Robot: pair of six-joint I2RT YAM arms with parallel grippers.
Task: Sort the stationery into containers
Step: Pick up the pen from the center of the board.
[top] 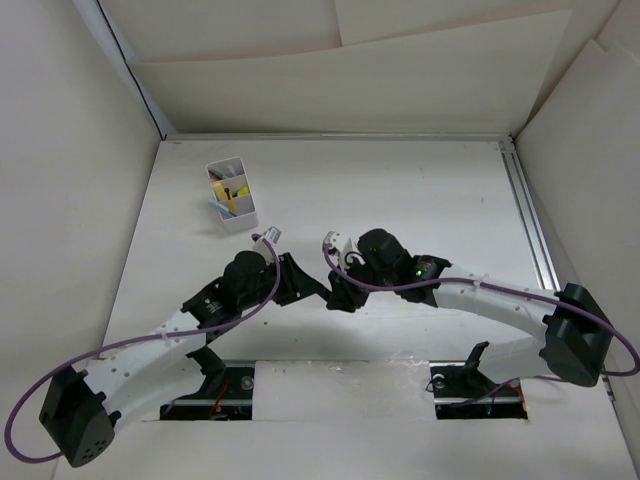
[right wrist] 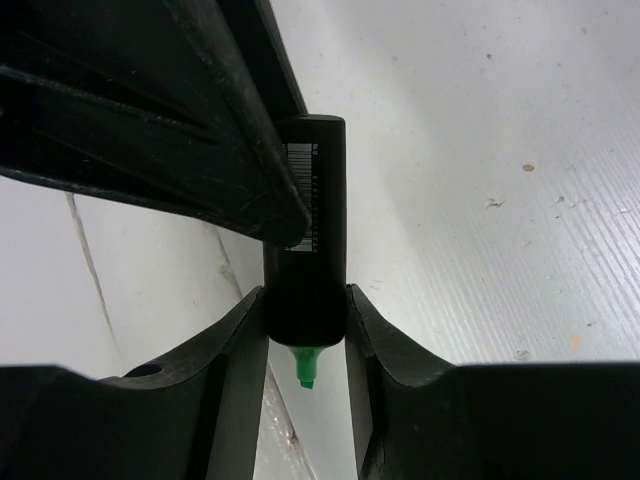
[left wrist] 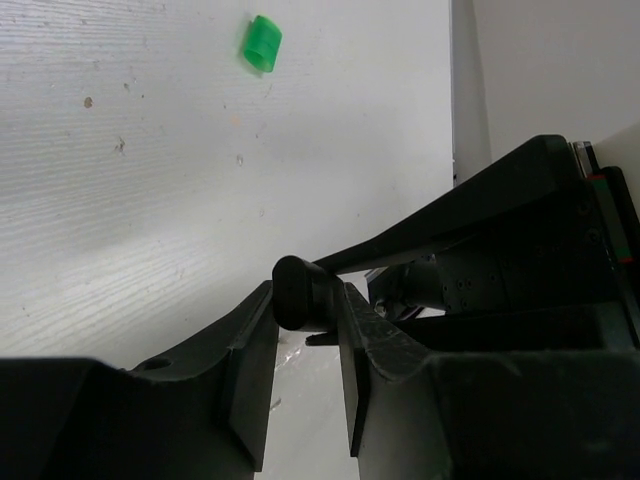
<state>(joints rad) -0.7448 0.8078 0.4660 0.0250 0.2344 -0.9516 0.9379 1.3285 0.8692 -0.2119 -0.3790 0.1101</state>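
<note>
A black-bodied highlighter (right wrist: 312,270) with a bare green tip (right wrist: 306,366) is held between both grippers above the table. My right gripper (right wrist: 306,312) is shut on its tip end. My left gripper (left wrist: 305,300) is shut on its black back end (left wrist: 296,294). The two grippers meet near the table's middle, left gripper (top: 305,284) and right gripper (top: 338,296). A loose green cap (left wrist: 262,44) lies on the table beyond the left gripper. The white three-compartment box (top: 232,196) stands at the back left and holds pens and a yellow highlighter.
White walls enclose the table on three sides. A metal rail (top: 530,220) runs along the right edge. The arm bases (top: 230,385) sit at the near edge.
</note>
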